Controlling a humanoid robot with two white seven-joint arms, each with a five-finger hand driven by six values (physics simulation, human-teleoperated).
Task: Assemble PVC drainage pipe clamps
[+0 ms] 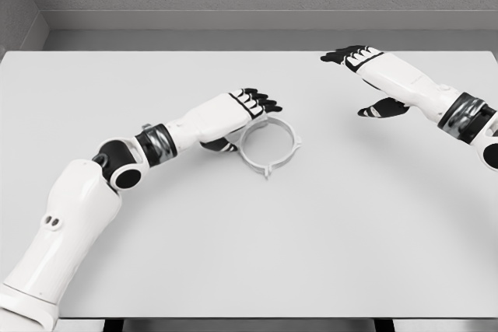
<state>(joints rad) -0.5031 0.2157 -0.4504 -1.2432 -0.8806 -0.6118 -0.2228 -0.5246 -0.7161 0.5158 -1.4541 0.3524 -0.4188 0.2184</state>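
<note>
From the head view, the left arm reaches in from the lower left, elbow bent, forearm angled up and to the right across the table (373,231). The left hand (233,117) lies low over the surface, palm down, its black-tipped fingers (261,100) stretched nearly straight over the upper left rim of the pipe clamp ring (269,145), thumb tucked beneath beside the ring's left edge. Whether it grips the ring cannot be told; the fingers look loosely extended rather than closed.

The ring, pale grey with small tabs on its rim, lies flat near the table's middle.

The right arm enters from the right edge. The right hand (377,75) hovers well apart from the ring, fingers spread and relaxed, holding nothing, thumb hanging down.

The table is plain white; behind it stands a grey wall with a corner at the left.
</note>
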